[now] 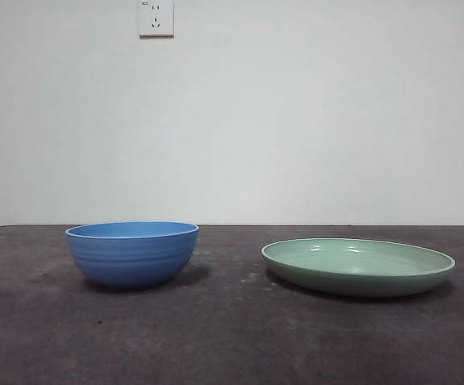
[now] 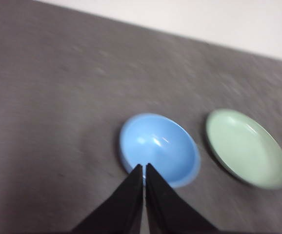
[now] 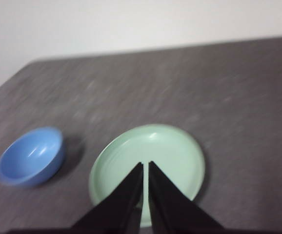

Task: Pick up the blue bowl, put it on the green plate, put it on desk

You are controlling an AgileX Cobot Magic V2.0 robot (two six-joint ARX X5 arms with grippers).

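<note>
Bowl: blue bowl (image 1: 132,253) upright on tabletop (image 1: 232,337), apart from green plate (image 1: 359,266) beside it | left gripper (image 2: 144,166) hung above bowl, fingers closed together, empty | right gripper (image 3: 145,165) hung above plate, fingers closed, empty | wall socket (image 1: 156,18) behind.

Both wrist views blurred; right gripper (image 3: 145,165) hides part of green plate (image 3: 180,151), probably near rim.
</note>
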